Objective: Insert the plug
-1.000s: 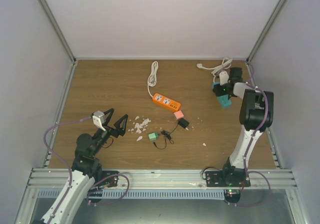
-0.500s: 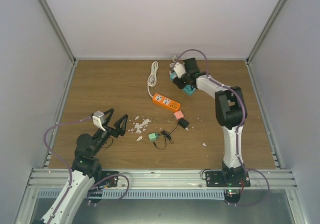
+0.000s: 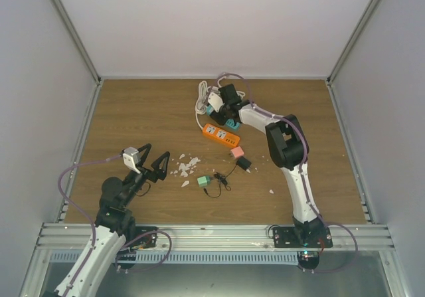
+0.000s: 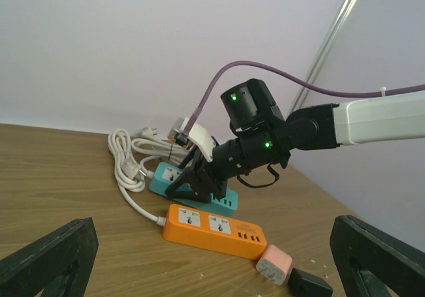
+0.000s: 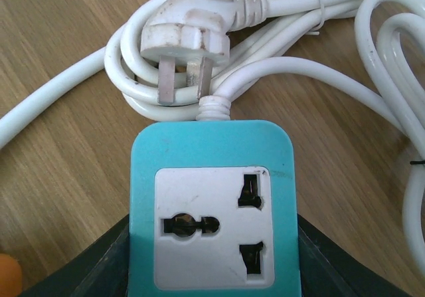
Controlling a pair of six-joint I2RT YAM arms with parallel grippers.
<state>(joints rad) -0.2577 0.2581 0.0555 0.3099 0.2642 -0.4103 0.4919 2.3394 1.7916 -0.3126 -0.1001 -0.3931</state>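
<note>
The plug (image 3: 244, 163) lies loose on the table (image 3: 133, 124) just beside the pink block (image 3: 237, 152), near the orange strip (image 3: 221, 135), with neither gripper on it. The right gripper (image 4: 200, 184) is clamped on the teal power strip (image 5: 212, 157) just behind the orange one; the left gripper (image 3: 154, 159) hangs wide open, empty. We judge we are positioning the socket strip; next we must set it flat, release, and fetch the plug.
</note>
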